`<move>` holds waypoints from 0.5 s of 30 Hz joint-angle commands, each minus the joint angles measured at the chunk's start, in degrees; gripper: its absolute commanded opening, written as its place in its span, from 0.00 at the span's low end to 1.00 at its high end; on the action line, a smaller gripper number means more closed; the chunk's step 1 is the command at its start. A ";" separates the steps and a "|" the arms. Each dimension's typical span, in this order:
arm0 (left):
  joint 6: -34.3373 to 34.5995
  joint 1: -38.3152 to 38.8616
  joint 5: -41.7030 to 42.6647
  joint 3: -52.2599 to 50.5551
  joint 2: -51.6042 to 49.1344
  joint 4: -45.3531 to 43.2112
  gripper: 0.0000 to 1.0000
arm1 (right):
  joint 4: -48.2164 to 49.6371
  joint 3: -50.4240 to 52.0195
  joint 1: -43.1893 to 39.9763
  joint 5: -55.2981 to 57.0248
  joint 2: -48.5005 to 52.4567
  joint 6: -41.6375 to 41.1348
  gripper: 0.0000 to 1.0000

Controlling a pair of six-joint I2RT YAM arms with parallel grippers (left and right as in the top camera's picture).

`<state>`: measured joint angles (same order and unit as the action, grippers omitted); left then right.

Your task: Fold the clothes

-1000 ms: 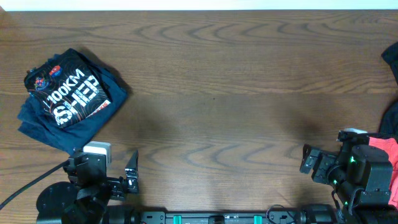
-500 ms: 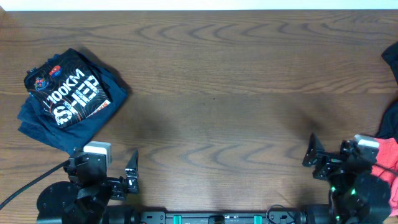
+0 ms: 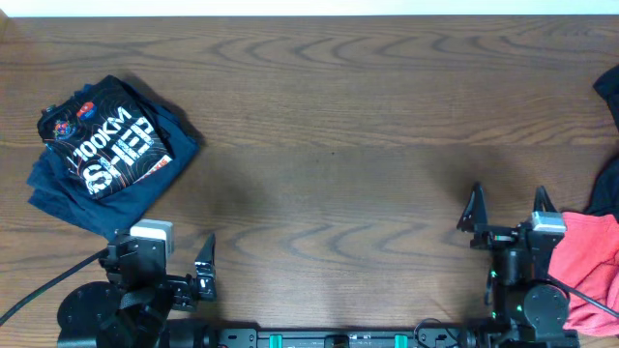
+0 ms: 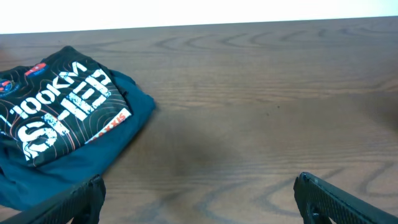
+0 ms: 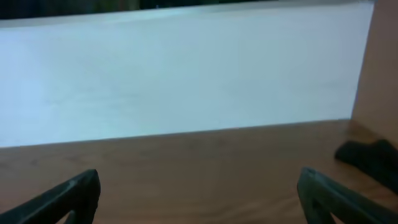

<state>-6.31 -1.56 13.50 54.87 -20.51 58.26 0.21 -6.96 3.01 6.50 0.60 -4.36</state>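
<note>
Wooden table (image 3: pixel 338 145): brown, with wavy grain.
Left gripper (image 4: pixel 199 198): jaws wide, holding nothing.
Right gripper (image 3: pixel 508 208): jaws wide, holding nothing.
Coral-red garment (image 3: pixel 592 266): one, near right corner, cut off by the edge.
Black jersey (image 3: pixel 108 145): one, folded, far left, upon a navy garment (image 3: pixel 58 198).
Dark cloth (image 3: pixel 607 92): right edge, mostly cut off.
Pale wall (image 5: pixel 186 74): behind the table.
</note>
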 commanded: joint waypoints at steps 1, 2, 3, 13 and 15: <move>-0.96 -0.11 -0.09 -0.13 0.09 0.02 0.98 | 4.20 5.33 0.37 0.55 -0.31 3.17 0.99; -0.96 -0.11 -0.09 -0.13 0.09 0.00 0.98 | 4.85 6.82 0.37 0.52 -0.31 3.17 0.99; -0.96 -0.11 -0.09 -0.13 0.09 0.02 0.98 | 2.25 6.67 0.37 0.52 -0.31 3.17 0.99; -0.96 -0.11 -0.09 -0.13 0.09 0.02 0.98 | -3.89 6.64 0.39 -1.16 -0.22 3.17 0.99; -0.96 -0.11 -0.09 -0.13 0.09 0.02 0.98 | -3.89 6.64 0.39 -1.16 -0.22 3.17 0.99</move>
<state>-6.31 -1.56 13.52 54.87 -20.51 58.30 -3.42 -0.36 3.03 5.82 0.73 -2.28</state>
